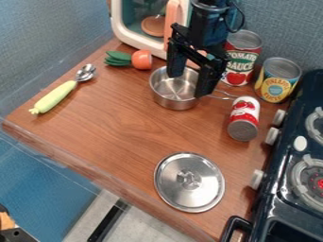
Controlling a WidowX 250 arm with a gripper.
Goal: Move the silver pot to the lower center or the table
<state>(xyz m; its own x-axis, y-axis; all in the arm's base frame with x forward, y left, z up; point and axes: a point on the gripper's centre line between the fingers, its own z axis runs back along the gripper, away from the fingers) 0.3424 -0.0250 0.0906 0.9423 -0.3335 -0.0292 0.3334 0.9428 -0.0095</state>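
Over the silver pot hangs my black gripper, its two fingers spread apart with a gap between them. The pot stands upright on the upper middle of the wooden table, and its wire handle points right toward the cans. One finger is above the pot's inside and the other is at its right rim; whether either touches the pot I cannot tell. Part of the pot's back and right side is hidden by the gripper.
A silver lid lies at the lower center. Right of the pot are a small red-and-white can, two taller cans and the stove. A green-handled spoon lies left, an orange vegetable behind.
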